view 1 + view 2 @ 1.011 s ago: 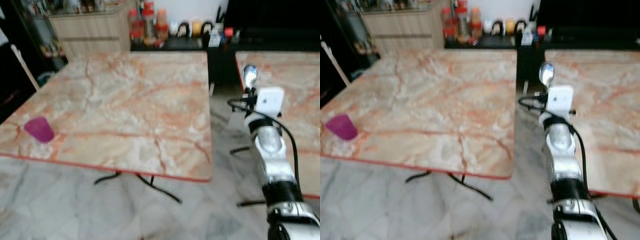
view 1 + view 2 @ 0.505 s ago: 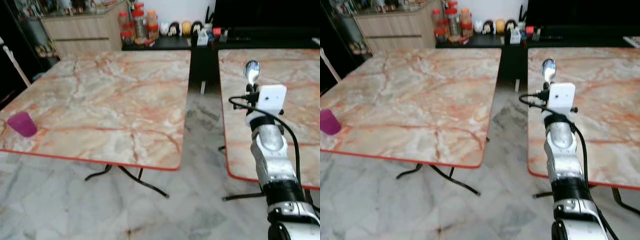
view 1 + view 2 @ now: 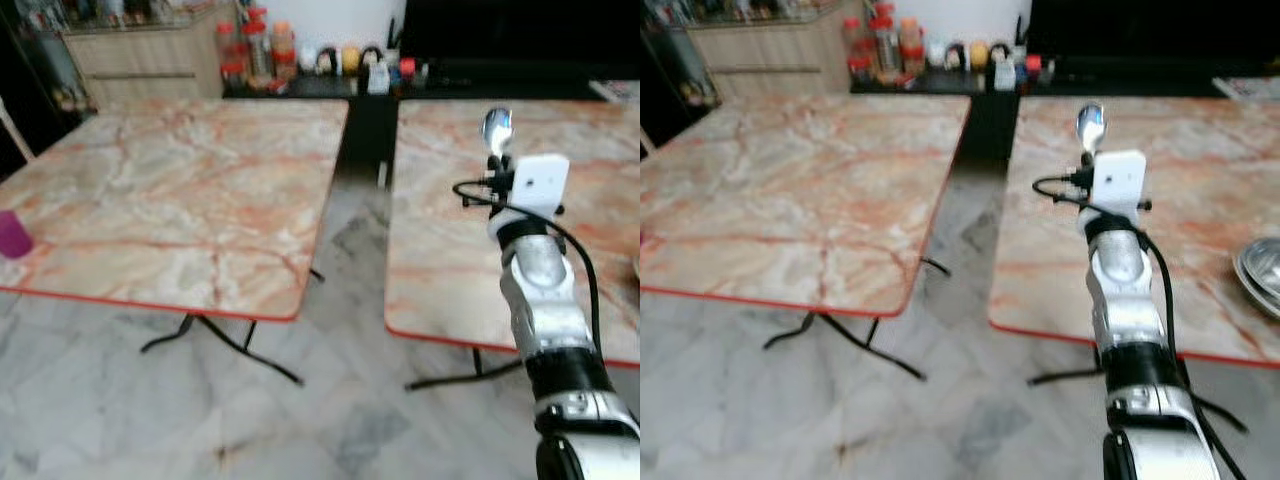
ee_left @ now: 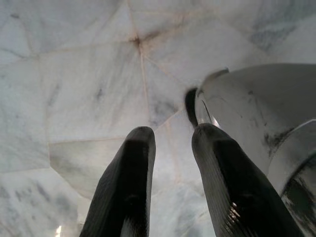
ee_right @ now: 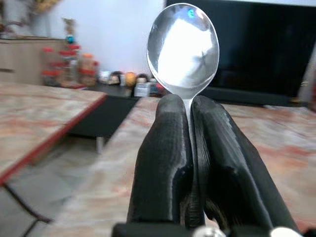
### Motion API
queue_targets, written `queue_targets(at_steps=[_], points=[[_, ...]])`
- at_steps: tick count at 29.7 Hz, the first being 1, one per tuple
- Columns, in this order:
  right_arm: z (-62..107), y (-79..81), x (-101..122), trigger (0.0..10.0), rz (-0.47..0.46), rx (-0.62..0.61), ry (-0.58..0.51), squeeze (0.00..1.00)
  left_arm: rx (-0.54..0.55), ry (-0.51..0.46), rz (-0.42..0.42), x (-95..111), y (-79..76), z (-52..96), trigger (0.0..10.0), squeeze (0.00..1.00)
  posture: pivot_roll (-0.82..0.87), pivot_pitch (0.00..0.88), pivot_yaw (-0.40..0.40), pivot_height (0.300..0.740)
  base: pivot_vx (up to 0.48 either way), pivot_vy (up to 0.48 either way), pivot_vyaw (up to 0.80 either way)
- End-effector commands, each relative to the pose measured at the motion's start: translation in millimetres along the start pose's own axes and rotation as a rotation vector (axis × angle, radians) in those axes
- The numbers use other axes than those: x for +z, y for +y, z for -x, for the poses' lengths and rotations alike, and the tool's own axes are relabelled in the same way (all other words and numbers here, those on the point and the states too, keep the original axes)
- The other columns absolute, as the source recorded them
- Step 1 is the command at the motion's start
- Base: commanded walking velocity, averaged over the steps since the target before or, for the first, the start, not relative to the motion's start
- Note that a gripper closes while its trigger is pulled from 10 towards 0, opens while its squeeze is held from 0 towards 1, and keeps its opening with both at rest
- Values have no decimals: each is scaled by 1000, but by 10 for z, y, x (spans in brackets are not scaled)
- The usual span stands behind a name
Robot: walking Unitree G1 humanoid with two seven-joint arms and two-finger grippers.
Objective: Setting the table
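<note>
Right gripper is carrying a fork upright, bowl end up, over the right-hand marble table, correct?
Not a fork: it is a spoon. The right wrist view shows its rounded shiny bowl standing above the right gripper, whose fingers are closed on the handle. The rest holds: it is held upright, over the right-hand table.

A home dining area: two marble-patterned tables on a tiled floor, a jar-laden sideboard behind
</note>
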State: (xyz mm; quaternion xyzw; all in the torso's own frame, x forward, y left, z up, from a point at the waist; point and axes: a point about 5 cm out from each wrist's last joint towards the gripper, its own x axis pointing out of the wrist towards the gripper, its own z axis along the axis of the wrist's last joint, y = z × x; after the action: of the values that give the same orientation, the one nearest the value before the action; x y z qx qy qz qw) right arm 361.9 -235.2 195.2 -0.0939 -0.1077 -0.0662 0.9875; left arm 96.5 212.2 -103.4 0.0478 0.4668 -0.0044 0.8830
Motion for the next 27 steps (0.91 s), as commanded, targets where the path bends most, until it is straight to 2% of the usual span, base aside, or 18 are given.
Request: queue_targets(at_steps=[1, 17, 20, 27], points=[[-37, 107, 52, 10000, -6, 32, -11, 0, -13, 17, 0, -37, -27, 8, 10000, 0, -160, 0, 31, 736, 0, 0, 0], [-14, 60, 10, 10000, 4, 19, 1, 0, -17, 13, -1, -48, -57, 12, 10000, 0, -146, 0, 42, 736, 0, 0, 0], [0, 117, 5, 10000, 7, 32, 3, 0, -18, 18, -7, -67, -52, 20, 10000, 0, -147, 0, 47, 736, 0, -351, 0], [-5, 114, 6, 10000, 9, 33, 4, 0, -19, 22, -8, -77, -51, 24, 10000, 0, -149, 0, 45, 736, 0, -359, 0]])
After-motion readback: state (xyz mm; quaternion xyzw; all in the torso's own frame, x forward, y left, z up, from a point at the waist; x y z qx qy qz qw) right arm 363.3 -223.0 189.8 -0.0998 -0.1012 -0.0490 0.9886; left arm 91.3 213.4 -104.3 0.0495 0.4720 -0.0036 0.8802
